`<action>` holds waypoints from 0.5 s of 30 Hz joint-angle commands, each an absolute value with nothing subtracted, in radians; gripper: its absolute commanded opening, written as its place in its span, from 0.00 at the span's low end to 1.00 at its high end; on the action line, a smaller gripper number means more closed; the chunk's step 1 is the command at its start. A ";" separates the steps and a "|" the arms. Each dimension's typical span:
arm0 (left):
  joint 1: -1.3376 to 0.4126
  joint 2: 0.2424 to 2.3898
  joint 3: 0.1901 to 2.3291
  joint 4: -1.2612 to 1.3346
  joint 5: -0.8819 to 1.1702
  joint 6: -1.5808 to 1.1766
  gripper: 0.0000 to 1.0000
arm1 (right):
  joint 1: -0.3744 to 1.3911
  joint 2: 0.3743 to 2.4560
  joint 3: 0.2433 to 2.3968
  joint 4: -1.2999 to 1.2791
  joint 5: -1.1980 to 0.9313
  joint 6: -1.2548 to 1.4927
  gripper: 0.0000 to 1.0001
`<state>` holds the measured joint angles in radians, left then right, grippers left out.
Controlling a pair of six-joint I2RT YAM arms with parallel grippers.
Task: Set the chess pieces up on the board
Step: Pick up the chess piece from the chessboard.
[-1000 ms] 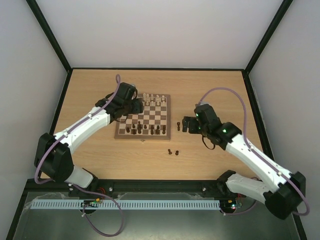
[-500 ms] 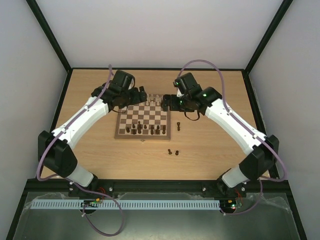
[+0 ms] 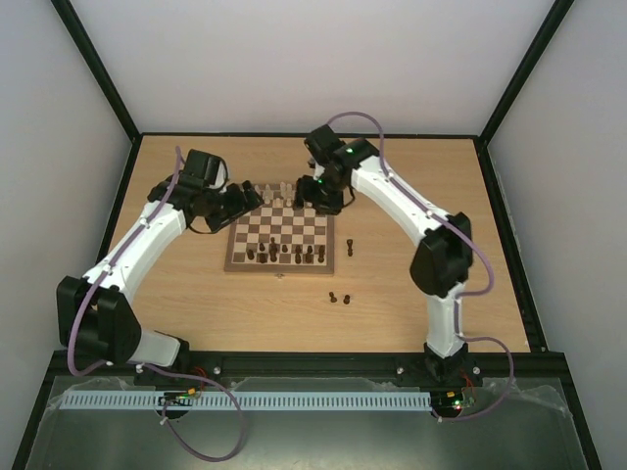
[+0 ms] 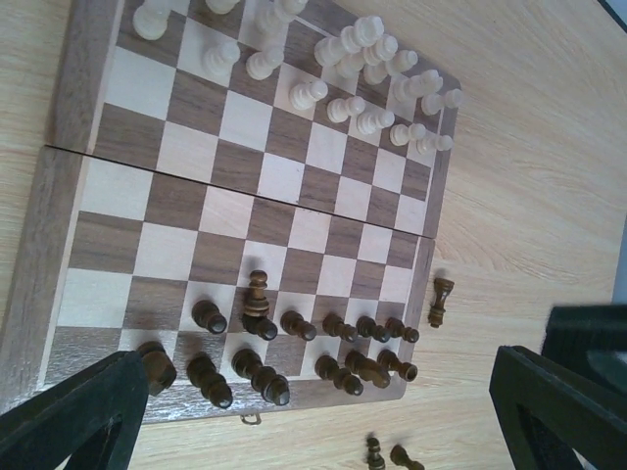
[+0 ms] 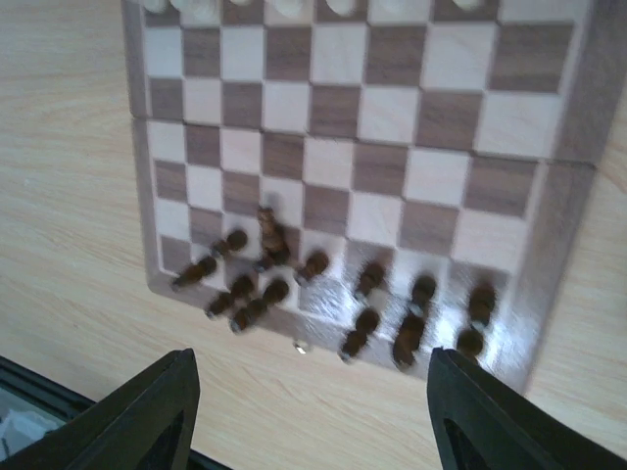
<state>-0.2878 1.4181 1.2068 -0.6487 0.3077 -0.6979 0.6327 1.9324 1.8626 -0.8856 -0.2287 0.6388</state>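
The board (image 3: 284,227) lies mid-table. Several dark chess pieces (image 3: 285,255) stand in its two near rows (image 4: 294,357) (image 5: 323,294), and one (image 4: 258,292) lies a square further in. Another dark piece (image 3: 351,245) lies on the table just off the board's right edge (image 4: 441,302). Two more (image 3: 339,298) lie on the table in front of it (image 4: 387,455). My left gripper (image 3: 247,196) hovers at the board's far left corner, open (image 4: 315,392) and holding nothing. My right gripper (image 3: 315,191) hangs over the far right corner, jaws apart (image 5: 313,392) and empty.
Cream-white chessmen (image 3: 284,188) fill the board's far rows (image 4: 362,59), right under both grippers. Light wood tabletop (image 3: 421,196) surrounds the board, with black frame edges at the back and sides.
My right arm has swung from the table right of the board up to its far right corner. The left gripper has opened and drawn back to the left.
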 commanded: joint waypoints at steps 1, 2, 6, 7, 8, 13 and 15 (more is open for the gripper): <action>-0.256 1.400 1.215 -0.692 0.377 -0.708 0.99 | 0.638 2.128 2.169 -1.191 -0.264 0.557 0.64; -0.251 1.397 1.219 -0.693 0.380 -0.713 0.99 | 0.638 2.184 2.236 -1.235 -0.266 0.546 0.61; -0.243 1.403 1.242 -0.705 0.378 -0.709 0.99 | 0.638 2.293 2.322 -1.266 -0.255 0.554 0.54; -0.240 1.410 1.246 -0.711 0.377 -0.708 0.99 | 0.640 2.299 2.317 -1.258 -0.248 0.563 0.53; -0.240 1.412 1.246 -0.711 0.378 -0.708 0.99 | 0.644 2.308 2.316 -1.251 -0.243 0.570 0.53; -0.222 1.400 1.226 -0.702 0.387 -0.704 0.99 | 0.675 2.339 2.332 -1.215 -0.217 0.599 0.53; -0.202 1.389 1.212 -0.695 0.397 -0.693 0.99 | 0.694 2.351 2.333 -1.193 -0.217 0.611 0.53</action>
